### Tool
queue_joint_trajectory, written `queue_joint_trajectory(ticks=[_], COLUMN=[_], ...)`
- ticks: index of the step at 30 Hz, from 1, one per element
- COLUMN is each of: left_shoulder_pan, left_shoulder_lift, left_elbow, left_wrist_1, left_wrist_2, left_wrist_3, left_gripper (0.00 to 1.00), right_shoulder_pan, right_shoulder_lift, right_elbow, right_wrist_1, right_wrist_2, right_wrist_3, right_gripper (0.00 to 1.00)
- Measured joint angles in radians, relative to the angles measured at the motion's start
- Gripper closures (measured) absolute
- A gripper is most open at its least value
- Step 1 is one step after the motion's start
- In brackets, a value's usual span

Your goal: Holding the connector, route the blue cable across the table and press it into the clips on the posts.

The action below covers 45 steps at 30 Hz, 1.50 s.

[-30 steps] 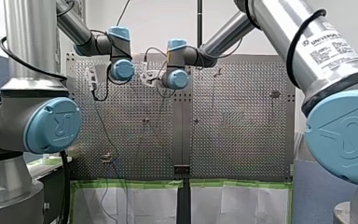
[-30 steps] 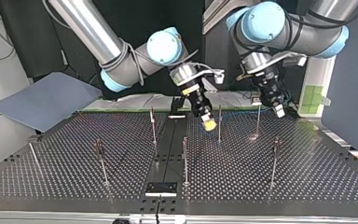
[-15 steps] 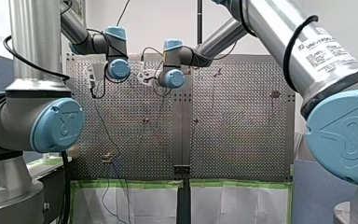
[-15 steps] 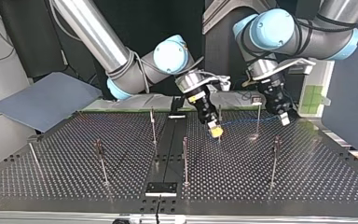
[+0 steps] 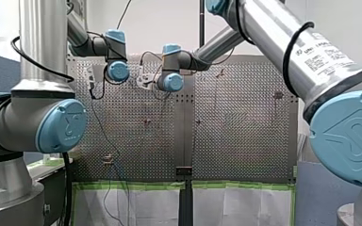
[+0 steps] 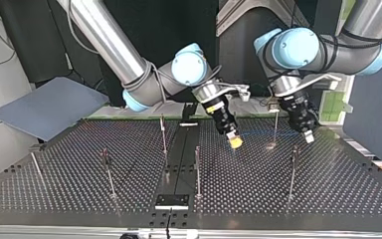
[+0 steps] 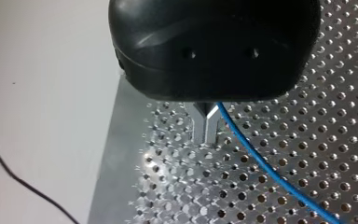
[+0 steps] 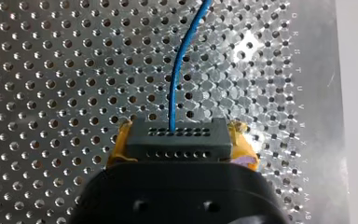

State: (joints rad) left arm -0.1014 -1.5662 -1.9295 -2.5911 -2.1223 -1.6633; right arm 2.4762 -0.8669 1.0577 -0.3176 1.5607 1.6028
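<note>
With right gripper, clamps connector by its two short ends between yellow pads, snug, no gap on either side. Looks a hard black plastic block, boxy, with two rows of small holes on its outer face. Sprouts from that face the cable: thin, blue, round, smooth-jacketed, heading straight away from the gripper before bending off over the table.

With left gripper, nips the same cable farther along. Narrow bare-metal fingers pressed together, cable emerging right beside them and trailing slack above the holes.

Holds both grippers low over the far part of the table in the top view, well apart, with one thin steel post standing between them.

Turns, for the coming move, on this: long axis of the held span crosswise, gripper to gripper, and due to end in the clip on that post. Cannot tell which side of the post the span passes, nor its height against the clip, itself too small to make out. Nearer the post, by the look of it: left gripper. Probably calls for both ends taut and lowered together, since so limp a cable would sag or slide off.

Underneath, shiny perforated metal plate, hard and slick.
</note>
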Motion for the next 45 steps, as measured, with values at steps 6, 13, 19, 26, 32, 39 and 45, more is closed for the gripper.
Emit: queue_joint_trajectory(ticks=[6, 13, 19, 26, 32, 39, 45], left_shoulder_pan=[0.018, 0.04, 0.057, 0.078, 0.098, 0.122, 0.139], left_shoulder_lift=[-0.022, -0.023, -0.023, -0.023, -0.027, -0.042, -0.068], left_elbow=[0.013, 0.023, 0.025, 0.04, 0.07, 0.085, 0.089], left_wrist_1=[0.008, 0.012, 0.018, 0.029, 0.012, -0.002, 0.001], left_wrist_2=[0.021, 0.032, 0.044, 0.1, 0.136, 0.17, 0.181], left_wrist_3=[0.0, -0.001, -0.003, -0.009, -0.018, -0.027, -0.029], left_gripper=[1.0, 1.0, 1.0, 1.0, 1.0, 1.0, 1.0], right_shoulder_pan=[0.0, 0.0, 0.001, 0.0, 0.0, -0.002, -0.006], right_shoulder_lift=[0.017, 0.024, 0.025, 0.027, 0.028, 0.028, 0.029], right_elbow=[-0.033, -0.069, -0.086, -0.1, -0.112, -0.125, -0.127], right_wrist_1=[0.014, 0.023, 0.026, 0.029, 0.034, 0.041, 0.044], right_wrist_2=[0.0, 0.0, 0.0, -0.001, -0.001, 0.0, 0.0], right_wrist_3=[0.0, 0.003, 0.004, 0.005, 0.005, 0.009, 0.01], right_gripper=[1.0, 1.0, 1.0, 1.0, 1.0, 1.0, 1.0])
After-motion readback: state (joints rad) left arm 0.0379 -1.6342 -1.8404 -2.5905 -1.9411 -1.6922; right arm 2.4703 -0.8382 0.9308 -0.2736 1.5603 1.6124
